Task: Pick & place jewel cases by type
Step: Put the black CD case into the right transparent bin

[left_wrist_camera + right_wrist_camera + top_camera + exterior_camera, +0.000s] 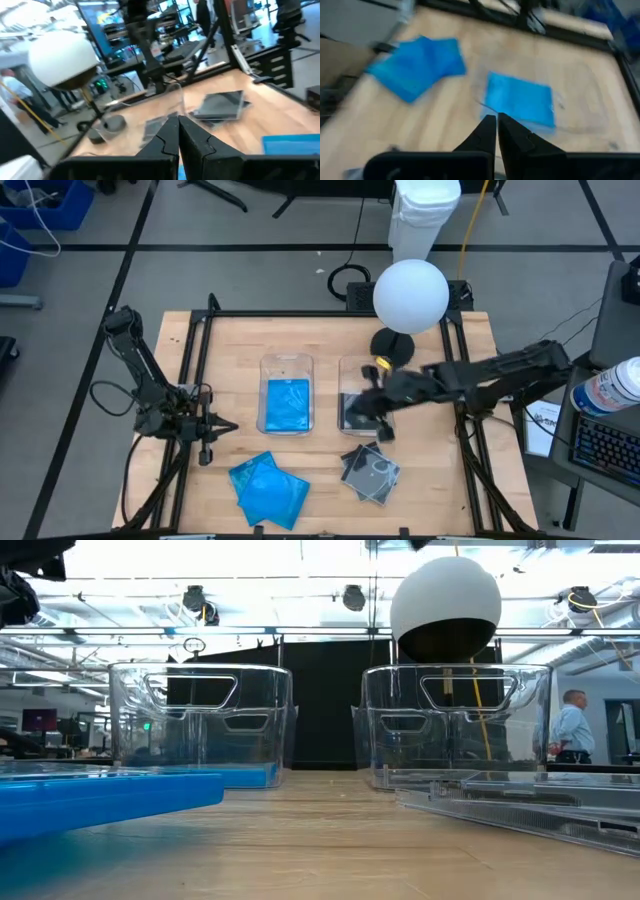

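The right gripper [378, 423] hung with fingers pressed together, empty, above the right clear rectangular plastic bin [352, 370]; beyond its fingertips lay a bright blue flat square jewel case [520, 99] in the left clear bin [286, 361]; the left gripper [222, 426] sat closed, empty, well apart from the loose blue cases [268, 485] and grey disc cases [371, 471]

Wooden table [330, 345]: bins [286, 392], jewel cases [268, 488].
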